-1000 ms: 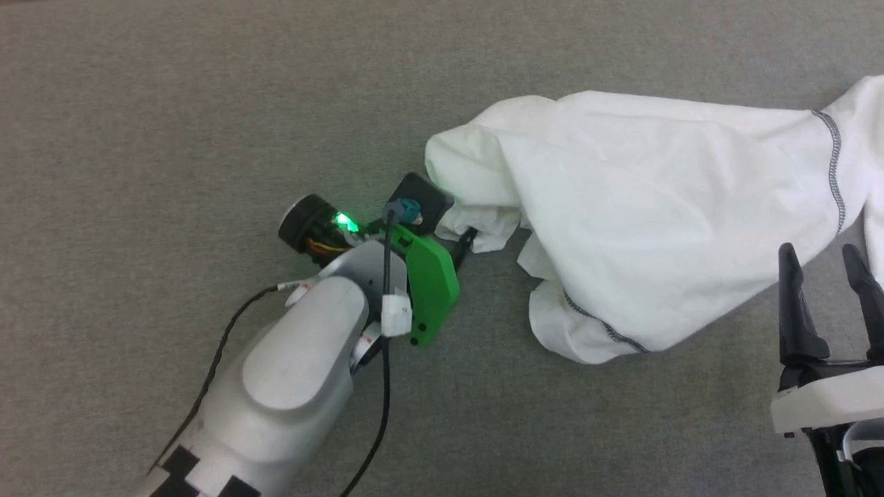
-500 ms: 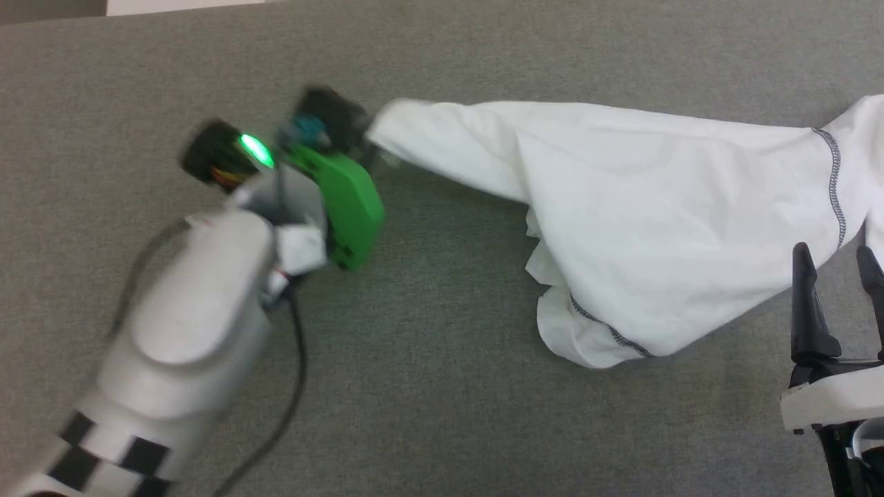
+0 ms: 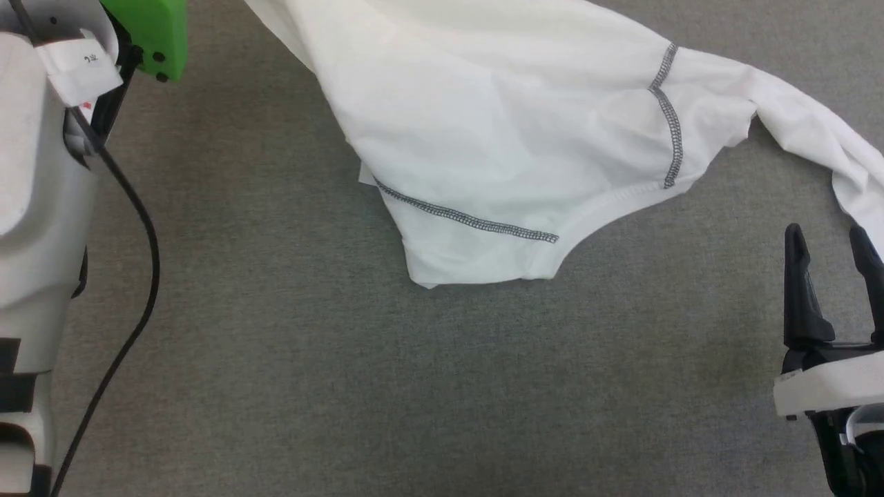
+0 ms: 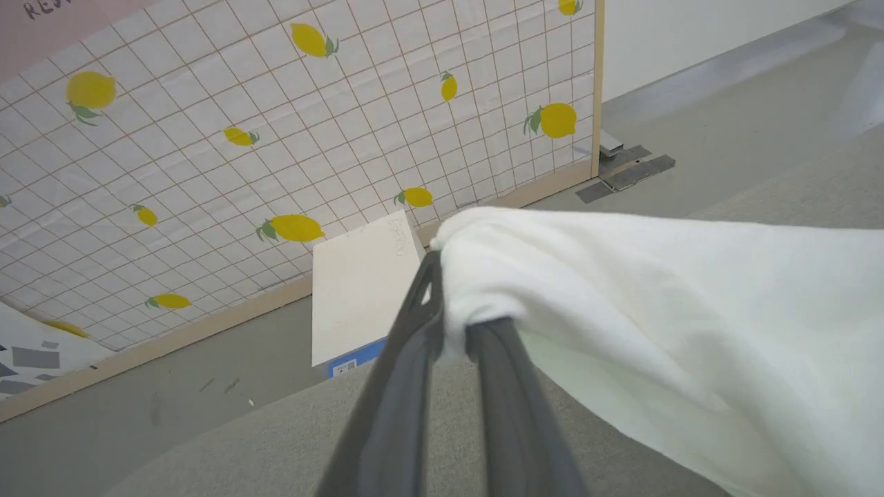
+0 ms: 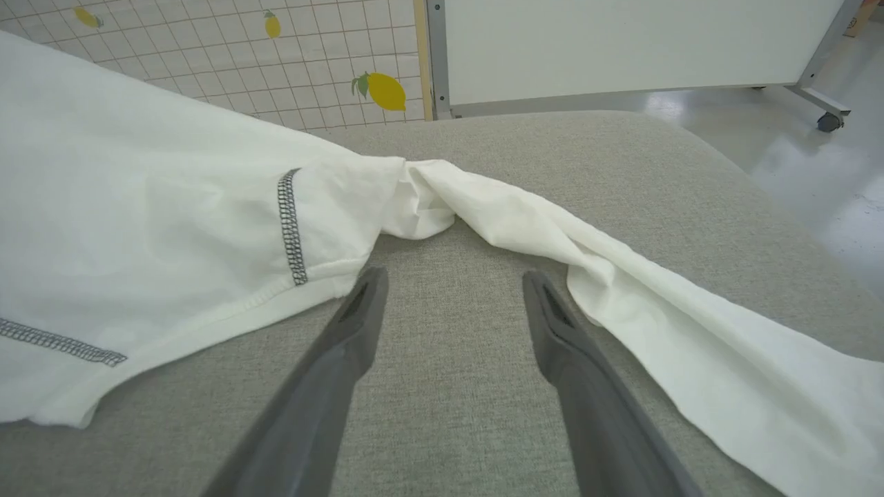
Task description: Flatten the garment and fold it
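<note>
- The left gripper point(image 4: 452, 310) is clamped shut on a bunched end of the garment point(image 3: 511, 138) and holds it off the grey worktop point(image 3: 331, 386). In the head view that arm's green housing point(image 3: 155, 34) sits in the top left corner.
- From that pinch the garment's long axis runs rightward across the head view. Its body sags down to the worktop, and a dark zigzag seam point(image 3: 469, 221) lies along the low edge.
- Further right a loose sleeve point(image 5: 621, 276) trails over the worktop toward the right edge.
- The right gripper point(image 3: 829, 276) stands wide open and holds nothing. It points at bare worktop between body and sleeve, with the sleeve just beside its right finger and the underarm straight ahead.
- My judgement is that the right arm is much the nearer one for taking the sleeve and drawing it out flat.
- Writing: a small tag point(image 3: 76, 59) on the left arm bears marks too small to read. Handwritten letters on a pink board point(image 4: 41, 27) begin "RE" and are cut off. A white box point(image 4: 359, 290) carries faint print and a blue label point(image 4: 352, 364), neither legible. I can make out no logo on the garment.
</note>
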Controlling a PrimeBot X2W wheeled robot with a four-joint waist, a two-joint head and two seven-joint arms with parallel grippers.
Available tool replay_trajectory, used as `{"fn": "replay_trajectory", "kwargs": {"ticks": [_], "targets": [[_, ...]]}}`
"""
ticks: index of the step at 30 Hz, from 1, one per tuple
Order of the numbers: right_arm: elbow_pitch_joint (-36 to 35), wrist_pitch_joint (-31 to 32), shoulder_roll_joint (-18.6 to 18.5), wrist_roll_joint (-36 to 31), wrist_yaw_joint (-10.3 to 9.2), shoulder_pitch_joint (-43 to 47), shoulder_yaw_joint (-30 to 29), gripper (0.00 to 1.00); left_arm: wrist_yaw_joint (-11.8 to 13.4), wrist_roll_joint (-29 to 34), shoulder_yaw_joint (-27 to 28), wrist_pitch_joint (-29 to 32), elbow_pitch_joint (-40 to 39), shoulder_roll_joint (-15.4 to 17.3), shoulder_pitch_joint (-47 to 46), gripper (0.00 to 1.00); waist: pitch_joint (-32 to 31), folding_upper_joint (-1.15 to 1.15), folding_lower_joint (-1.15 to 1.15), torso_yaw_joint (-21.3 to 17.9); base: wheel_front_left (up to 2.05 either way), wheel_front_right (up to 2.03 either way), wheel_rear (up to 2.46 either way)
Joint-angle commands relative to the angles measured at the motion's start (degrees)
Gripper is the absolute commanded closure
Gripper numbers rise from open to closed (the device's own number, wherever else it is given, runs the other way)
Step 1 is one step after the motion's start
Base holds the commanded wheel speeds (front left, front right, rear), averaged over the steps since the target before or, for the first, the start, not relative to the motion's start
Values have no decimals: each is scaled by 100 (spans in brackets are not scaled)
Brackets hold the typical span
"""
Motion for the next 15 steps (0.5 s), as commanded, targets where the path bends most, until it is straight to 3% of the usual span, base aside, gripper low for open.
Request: {"fn": "replay_trajectory", "kwargs": {"ticks": [1, 2, 6, 10, 15], "targets": [[5, -41, -1, 12, -9, -120, 27, 0, 57, 24, -12, -104, 186, -85, -67, 0, 300, 0, -1, -207, 0, 0, 0], [61, -44, -1, -11, -9, -211, 95, 0, 67, -252, -17, -357, 891, -493, 108, 0, 409, 0, -1, -200, 0, 0, 0], [91, 21, -1, -101, -9, -217, 104, 0, 85, -515, 126, -590, 1168, -604, 320, 0, 142, 0, -1, -9, 0, 0, 0], [97, 95, -1, -135, -9, -127, 60, 0, 91, -650, 201, -830, 864, -648, 564, 0, -221, 0, -1, 163, 0, 0, 0], [123, 185, -1, -114, -9, 91, -3, 0, 176, -869, 112, -817, -191, -863, 1314, 0, -702, 0, -1, 366, 0, 0, 0]]}}
